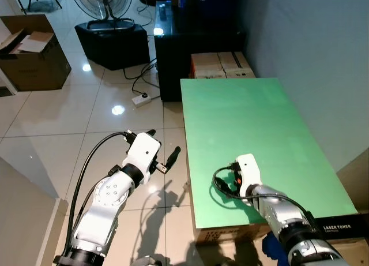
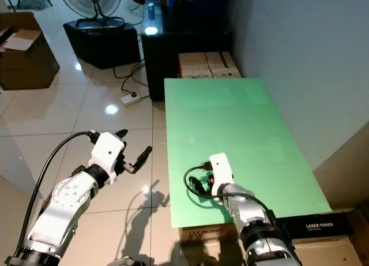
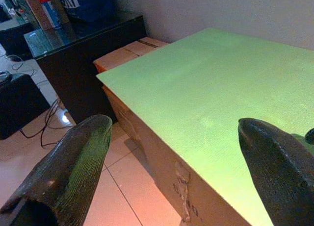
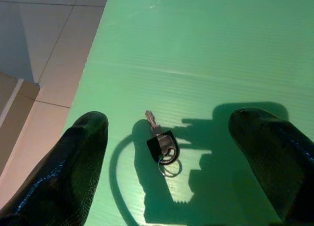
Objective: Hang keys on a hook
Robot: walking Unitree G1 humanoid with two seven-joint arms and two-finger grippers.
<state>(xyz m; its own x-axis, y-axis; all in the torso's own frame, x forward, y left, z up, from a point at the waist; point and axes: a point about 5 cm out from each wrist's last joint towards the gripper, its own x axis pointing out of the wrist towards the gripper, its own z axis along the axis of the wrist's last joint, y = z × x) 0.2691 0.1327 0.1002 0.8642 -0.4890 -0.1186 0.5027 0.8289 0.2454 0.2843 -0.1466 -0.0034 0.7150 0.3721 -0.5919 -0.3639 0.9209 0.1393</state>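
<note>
A small bunch of keys [image 4: 162, 143], one silver key with a black head and rings, lies flat on the green table [image 1: 248, 116] near its front left corner. My right gripper [image 4: 169, 125] hovers open just above it, one finger on each side and neither touching it. In the eye views that gripper [image 1: 238, 172] points down at the tabletop and covers the keys. My left gripper [image 1: 163, 143] is open and holds nothing. It hangs over the tiled floor just left of the table's long edge, facing the table [image 3: 211, 79].
A grey wall runs along the table's right side. Behind the table stand low cardboard boxes [image 1: 222, 64] and a black cabinet [image 1: 173, 47]. A fan on a black box [image 1: 112, 41], an open carton [image 1: 31, 52] and a power strip [image 1: 141, 98] sit on the floor.
</note>
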